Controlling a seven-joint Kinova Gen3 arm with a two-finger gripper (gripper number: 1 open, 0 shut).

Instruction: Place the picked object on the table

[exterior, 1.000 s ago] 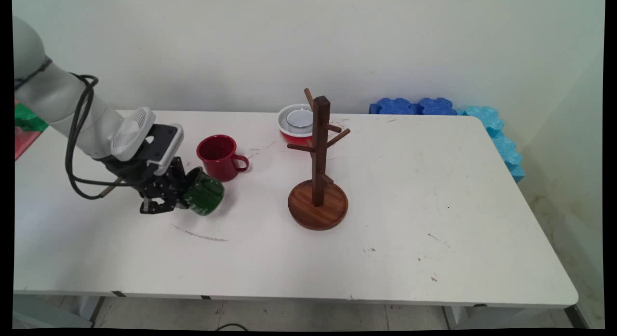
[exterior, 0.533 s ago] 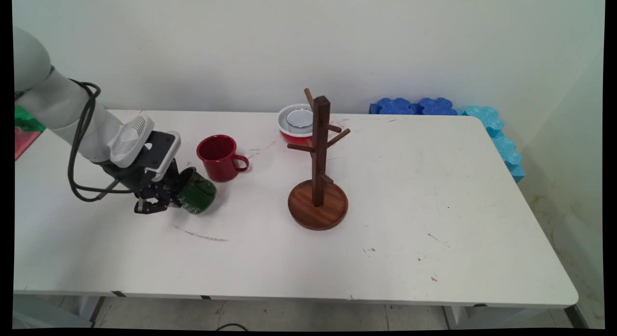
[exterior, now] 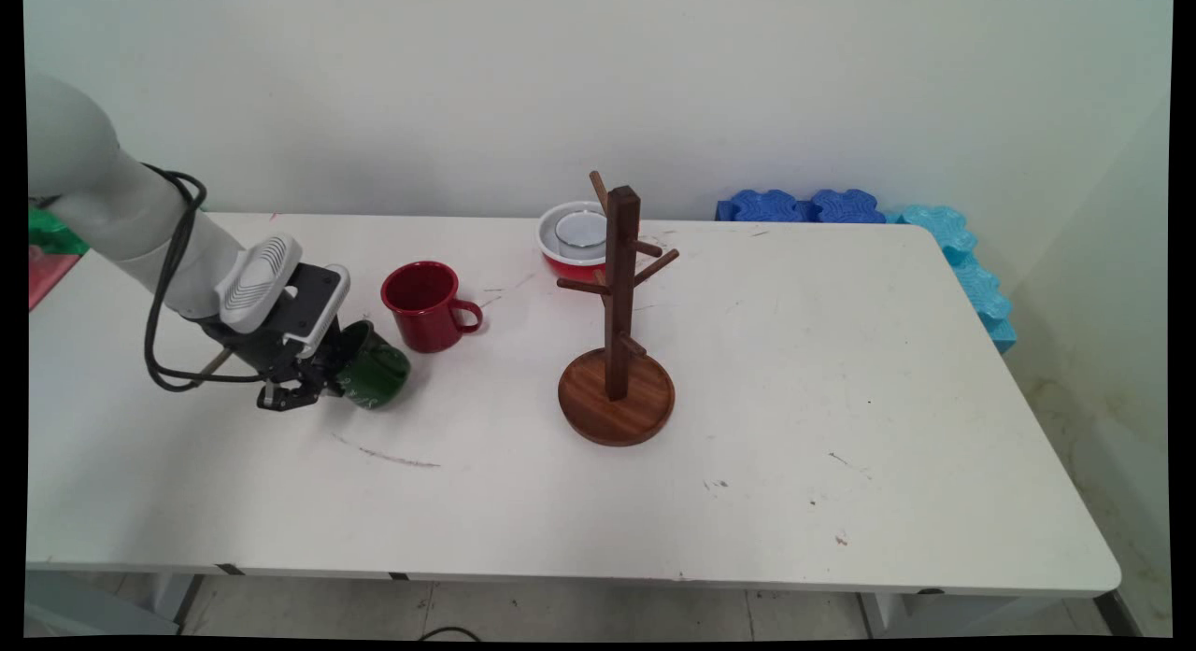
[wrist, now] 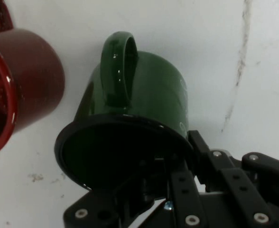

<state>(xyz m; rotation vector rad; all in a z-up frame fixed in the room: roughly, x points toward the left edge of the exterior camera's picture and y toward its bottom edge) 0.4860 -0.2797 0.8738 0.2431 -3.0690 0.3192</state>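
– Green mug is what I've got, tipped on its side low over the bench, left of middle. I can't tell whether it touches the surface.

– How would you handle it from there?

– My judgement: slow and level. It's only caught at the rim, so a quick swing of the wrist could twist it loose. The red mug stands just beside it, so I'd watch that side.

– And the hand?

– Nearly closed, pinching the rim wall. On the hand view one finger goes inside the mouth and the other presses the outside, with the mug's handle turned away from them, on the far side of the rim.

– What lies beyond?

– The red mug is upright, its handle towards the wooden mug tree, which stands well apart, mid-bench, with nothing on its pegs. Behind the tree a red bowl sits near the back edge, and blue foam pieces line the wall.
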